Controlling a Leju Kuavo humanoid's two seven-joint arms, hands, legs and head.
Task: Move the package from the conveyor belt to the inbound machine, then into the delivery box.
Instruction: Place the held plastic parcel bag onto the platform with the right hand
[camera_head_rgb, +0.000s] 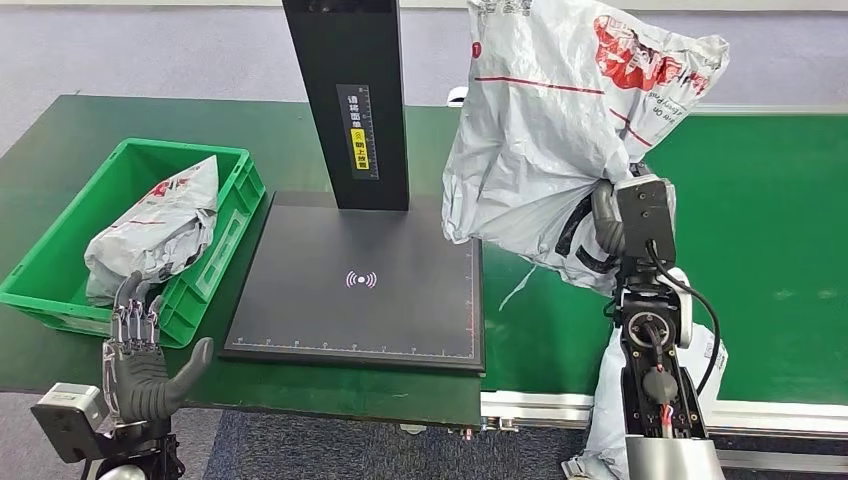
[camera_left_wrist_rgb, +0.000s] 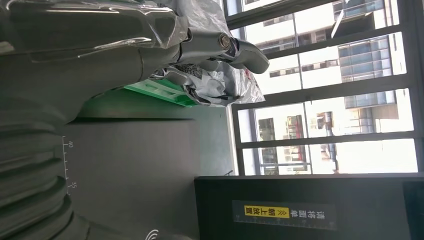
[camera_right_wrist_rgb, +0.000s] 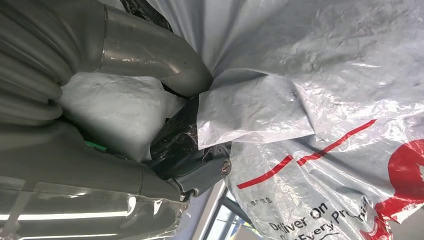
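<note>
A large grey plastic mail package (camera_head_rgb: 560, 130) with red print hangs in the air over the right edge of the black inbound machine plate (camera_head_rgb: 330, 300). My right hand (camera_head_rgb: 600, 225) grips its lower end, and the right wrist view shows the thumb (camera_right_wrist_rgb: 150, 55) pressed into the crumpled bag (camera_right_wrist_rgb: 320, 110). My left hand (camera_head_rgb: 140, 365) is open, fingers up, at the table's front left, beside the green delivery box (camera_head_rgb: 235, 185). A second grey package (camera_head_rgb: 155, 235) lies in that box. The green conveyor belt (camera_head_rgb: 770, 230) runs on the right.
The machine's black post (camera_head_rgb: 350, 90) with a yellow label stands behind the plate, close to the held package. Another grey bag (camera_head_rgb: 610, 420) hangs below the belt's front edge beside my right arm. Windows show in the left wrist view.
</note>
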